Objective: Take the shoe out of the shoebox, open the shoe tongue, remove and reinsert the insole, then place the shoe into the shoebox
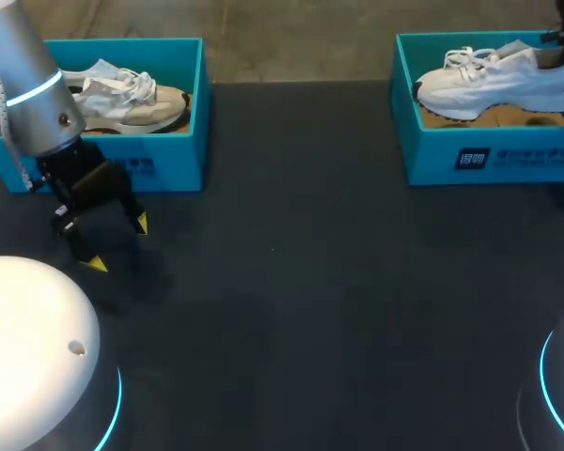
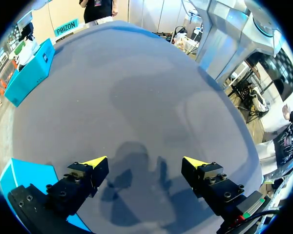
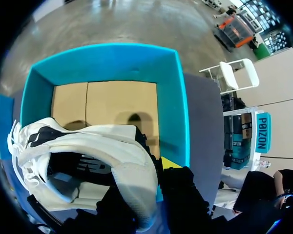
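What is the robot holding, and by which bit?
The right pincer grips the white shoe by its heel. The left pincer holds nothing.

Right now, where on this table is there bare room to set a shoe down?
Bare: the wide dark table between the left shoebox and the right shoebox. Crowded: in front of the left shoebox, where the left gripper hovers open, and inside the right shoebox, where the right gripper grips the white shoe.

The white shoe's (image 3: 88, 146) heel hid one fingertip of our right claw (image 3: 149, 170); our left arm (image 1: 33, 103) masked a shoebox (image 1: 169, 141) corner.
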### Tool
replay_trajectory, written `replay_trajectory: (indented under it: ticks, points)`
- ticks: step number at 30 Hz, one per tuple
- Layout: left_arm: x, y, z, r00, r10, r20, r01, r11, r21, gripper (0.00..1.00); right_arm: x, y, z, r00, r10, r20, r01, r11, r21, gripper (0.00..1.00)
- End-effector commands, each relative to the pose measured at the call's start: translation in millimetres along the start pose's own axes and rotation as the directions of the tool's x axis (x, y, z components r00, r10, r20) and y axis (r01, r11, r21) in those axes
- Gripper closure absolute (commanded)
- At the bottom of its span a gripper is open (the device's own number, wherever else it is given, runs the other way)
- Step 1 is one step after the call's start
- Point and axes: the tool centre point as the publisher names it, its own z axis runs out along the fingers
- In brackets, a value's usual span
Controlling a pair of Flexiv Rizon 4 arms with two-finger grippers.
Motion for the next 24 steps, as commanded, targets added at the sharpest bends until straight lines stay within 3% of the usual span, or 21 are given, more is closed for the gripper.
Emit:
replay_trajectory:
  ticks: [1,15,24]
  points:
    - [0.8,0,0,1.0,0.0,0.0,0.0,1.0,-0.002,0.0,-5.8,-2.6,-7,1.0,0.002,-0.007,-0.002,1.0,0.0,1.0]
    - [0.8,0,0,1.0,0.0,0.0,0.0,1.0,-0.002,0.0,-20.4,-2.8,2,1.0,0.01,-0.011,-0.01,1.0,0.014,1.0]
    - [0.8,0,0,1.0,0.0,0.0,0.0,1.0,-0.002,0.0,-17.5,0.5,17,1.0,0.009,-0.007,-0.008,1.0,0.02,1.0]
